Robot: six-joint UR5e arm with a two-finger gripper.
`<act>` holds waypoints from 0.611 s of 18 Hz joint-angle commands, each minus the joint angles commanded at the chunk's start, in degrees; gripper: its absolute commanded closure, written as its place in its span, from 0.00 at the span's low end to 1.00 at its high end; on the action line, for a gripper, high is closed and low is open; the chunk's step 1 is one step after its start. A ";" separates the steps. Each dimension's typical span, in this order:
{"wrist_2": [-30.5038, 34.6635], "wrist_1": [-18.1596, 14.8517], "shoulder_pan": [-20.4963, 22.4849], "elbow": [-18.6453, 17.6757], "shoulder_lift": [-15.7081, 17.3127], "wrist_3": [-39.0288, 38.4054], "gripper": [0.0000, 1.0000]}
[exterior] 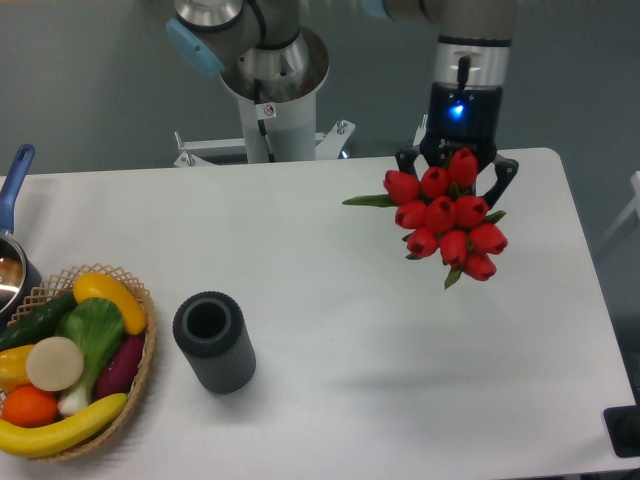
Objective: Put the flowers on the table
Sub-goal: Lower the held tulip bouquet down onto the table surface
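The flowers [446, 215], a bunch of red tulips with green leaves, hang in the air above the right part of the white table [330, 300], blooms facing the camera. My gripper [457, 172] is right behind the bunch, its black fingers showing on either side of it, shut on the flowers. The stems and string are hidden behind the blooms. A faint shadow lies on the table below the bunch.
A dark grey cylindrical vase [213, 340] stands left of centre. A wicker basket [140, 375] with toy fruit and vegetables sits at the left front. A pot with a blue handle [12, 215] is at the left edge. The robot base [270, 90] is behind the table.
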 joint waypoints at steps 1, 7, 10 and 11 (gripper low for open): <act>3.87 0.00 -1.41 -0.35 -0.35 0.09 0.58; 18.31 0.53 -7.04 -1.32 -4.39 0.00 0.58; 18.32 0.53 -7.66 -0.80 -6.76 -0.09 0.58; 18.41 0.53 -7.75 -0.53 -8.25 -0.17 0.58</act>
